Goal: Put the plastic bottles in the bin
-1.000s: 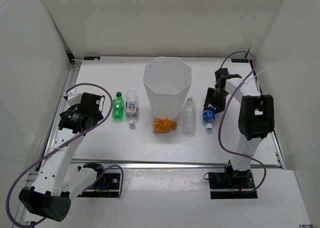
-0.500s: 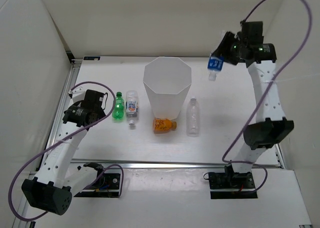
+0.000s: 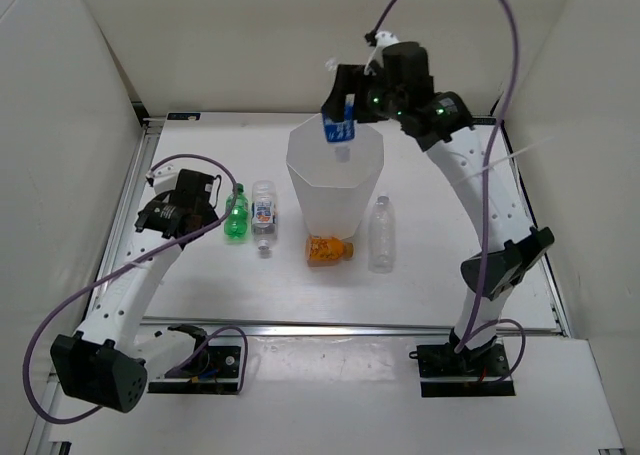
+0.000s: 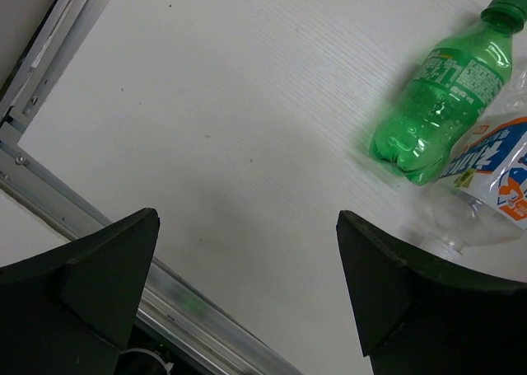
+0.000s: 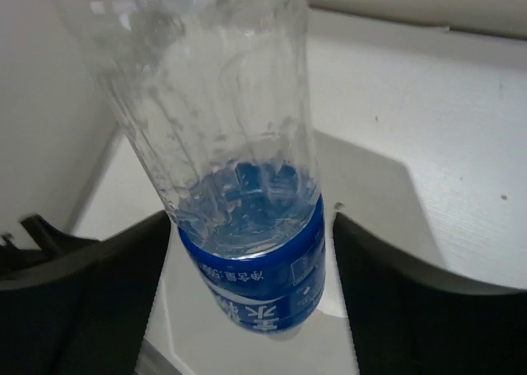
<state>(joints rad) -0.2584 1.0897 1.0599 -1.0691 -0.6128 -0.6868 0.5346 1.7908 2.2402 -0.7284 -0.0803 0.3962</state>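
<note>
Top external view: the blue-label bottle [image 3: 337, 131] is being released by the right gripper [image 3: 341, 103] above the bin [image 3: 322, 207]. The left gripper [image 4: 247, 222] is seen open.

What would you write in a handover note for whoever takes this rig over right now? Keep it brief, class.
Right gripper: releasing the blue-label bottle above the bin opening.
Left gripper: open, empty, near the green bottle.
Also lying on the table: white-red label bottle, orange bottle, plain clear bottle.
Done: no bottle in the bin yet.
Left: drop this one, then bin the other four.
</note>
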